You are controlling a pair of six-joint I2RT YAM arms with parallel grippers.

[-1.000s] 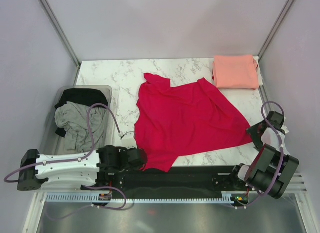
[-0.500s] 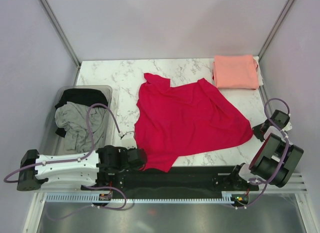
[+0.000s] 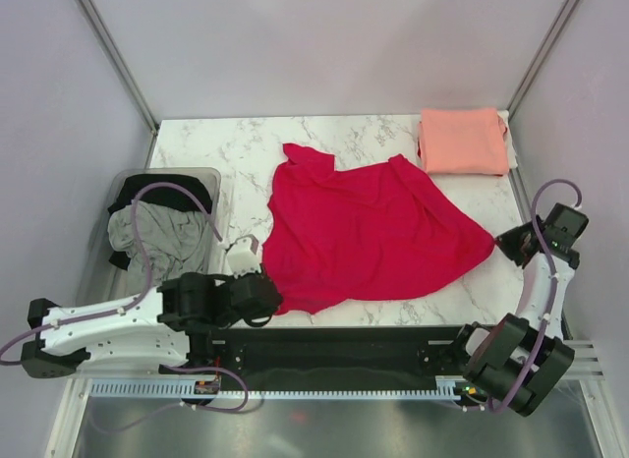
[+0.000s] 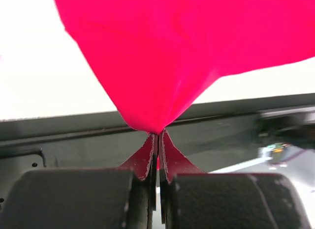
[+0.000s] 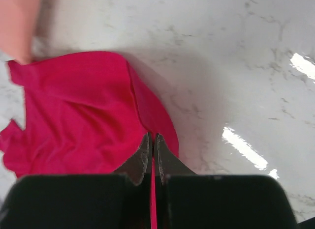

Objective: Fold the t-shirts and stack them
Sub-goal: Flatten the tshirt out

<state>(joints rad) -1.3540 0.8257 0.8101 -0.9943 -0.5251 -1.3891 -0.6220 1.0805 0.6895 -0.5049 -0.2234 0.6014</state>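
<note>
The crimson red t-shirt (image 3: pixel 373 227) lies spread and crumpled on the middle of the marble table (image 3: pixel 216 143). My left gripper (image 3: pixel 266 299) is shut on its near left hem, and in the left wrist view (image 4: pixel 157 136) the red cloth (image 4: pixel 187 52) rises in a taut cone from the jaws. My right gripper (image 3: pixel 502 248) is shut on the shirt's right corner; the right wrist view (image 5: pixel 152 140) shows a red fold (image 5: pixel 78 121) pinched between the jaws. A salmon pink t-shirt (image 3: pixel 462 141) lies folded at the back right. A grey t-shirt (image 3: pixel 147 244) and a black t-shirt (image 3: pixel 162 191) sit in the bin.
The clear plastic bin (image 3: pixel 212 175) stands at the left edge of the table. The black mounting rail (image 3: pixel 344 350) runs along the near edge. The pink shirt's corner (image 5: pixel 17 22) shows at the top left of the right wrist view.
My right gripper shut on the red shirt's right corner and lifted it. My left gripper pulled the near hem up, off the front rail.
</note>
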